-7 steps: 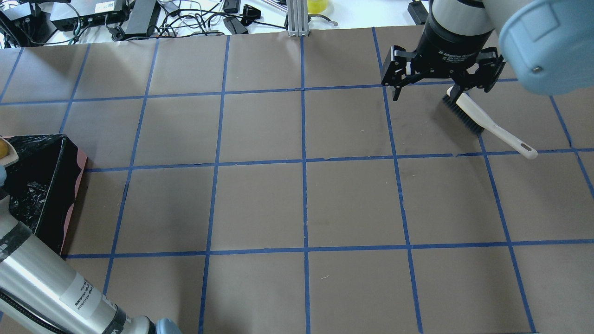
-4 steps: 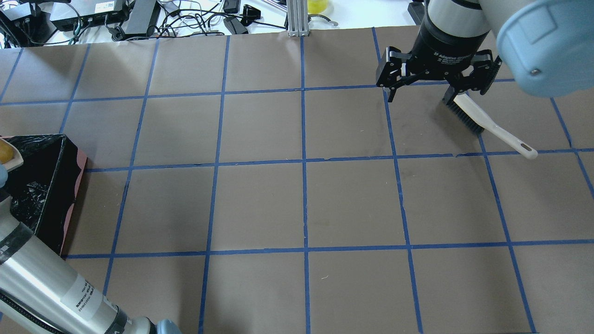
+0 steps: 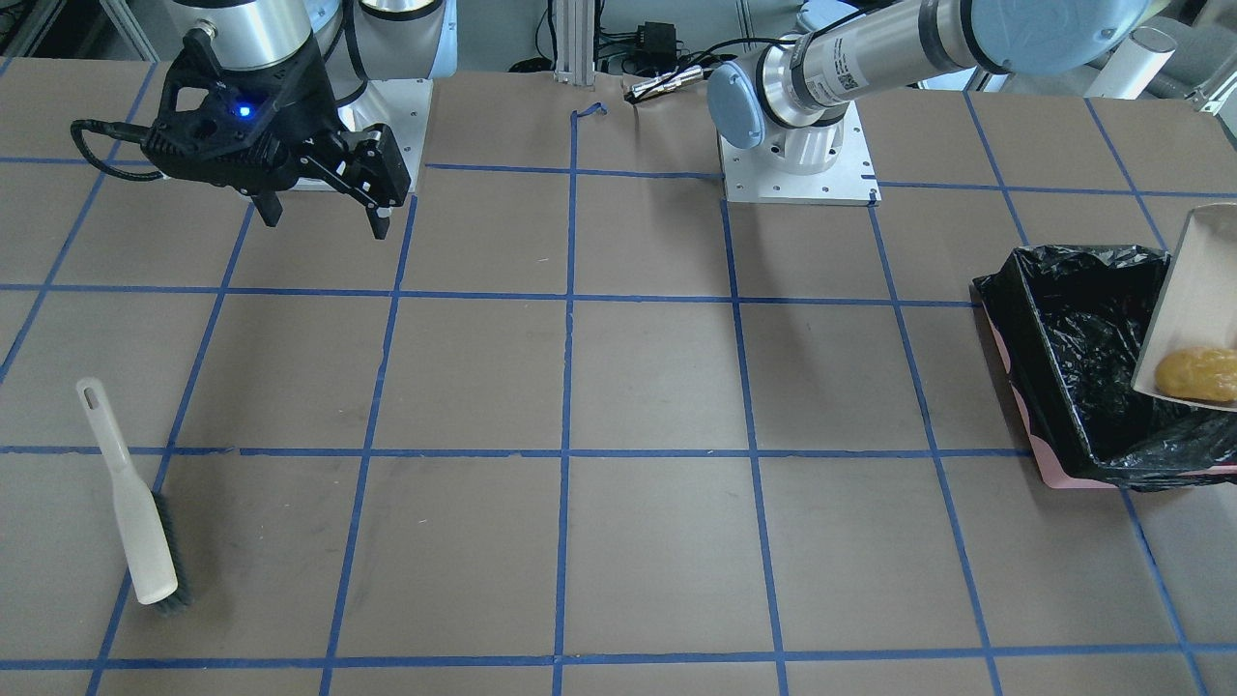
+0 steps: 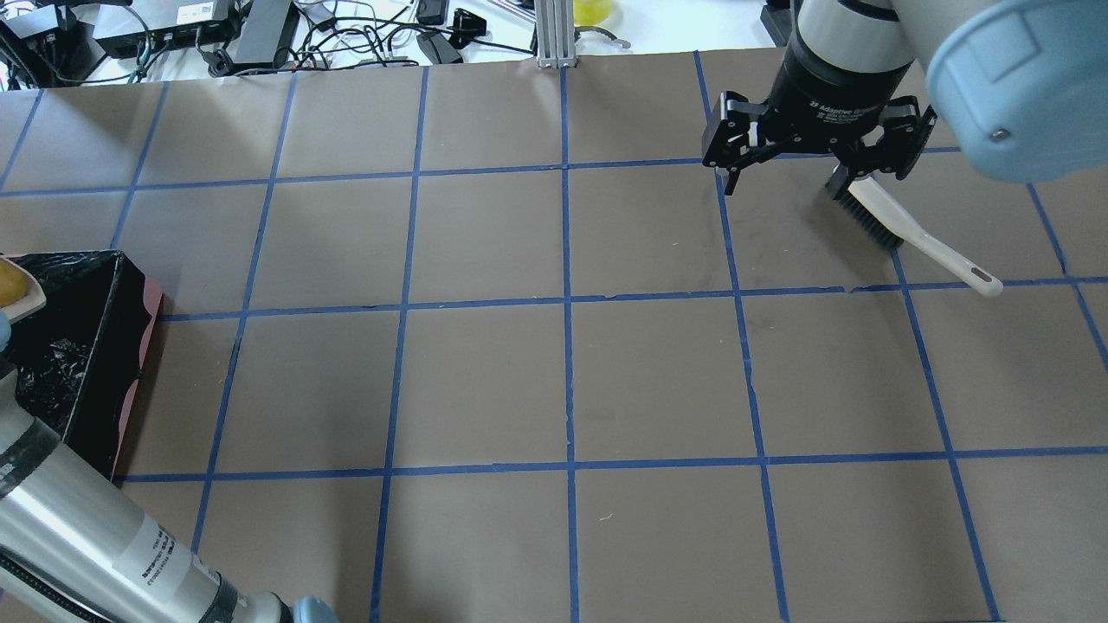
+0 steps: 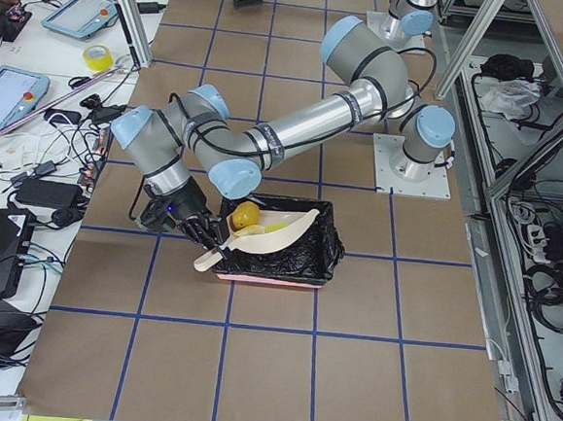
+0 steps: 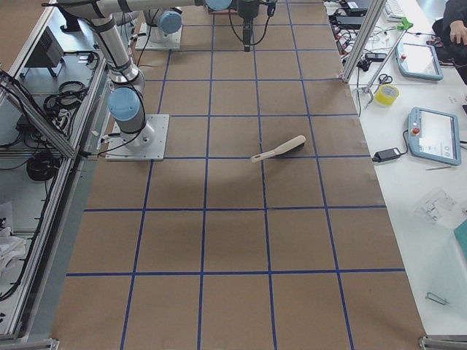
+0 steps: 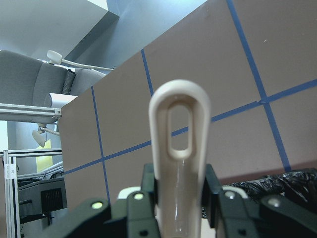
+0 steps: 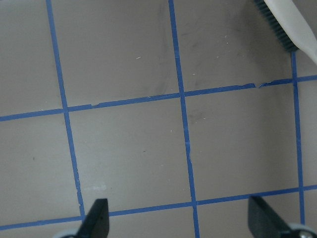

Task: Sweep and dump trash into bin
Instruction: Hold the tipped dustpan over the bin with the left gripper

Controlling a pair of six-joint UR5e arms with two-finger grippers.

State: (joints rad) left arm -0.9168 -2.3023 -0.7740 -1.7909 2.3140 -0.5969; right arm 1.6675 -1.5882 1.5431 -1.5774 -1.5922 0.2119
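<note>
My left gripper point(image 7: 178, 198) is shut on the handle of the beige dustpan point(image 3: 1193, 309) and holds it tilted over the bin point(image 3: 1053, 387), a box lined with a black bag. The golden-brown potato-like lump point(image 3: 1198, 375) lies in the pan, and also shows in the exterior left view point(image 5: 246, 214) with a yellow bit point(image 5: 275, 228) beside it. I cannot make out the pale crescent piece. My right gripper point(image 4: 801, 177) is open and empty, raised beside the brush point(image 4: 900, 229), which lies on the table.
The bin point(image 4: 95, 346) stands at the table's left edge, with my left arm point(image 4: 78, 528) coming in beside it. The table is brown paper with a blue tape grid point(image 4: 567, 303). Cables and boxes point(image 4: 216, 30) lie beyond the far edge.
My right gripper has hardly moved, still open. The dustpan has shifted slightly over the bin. The brush has not moved.
</note>
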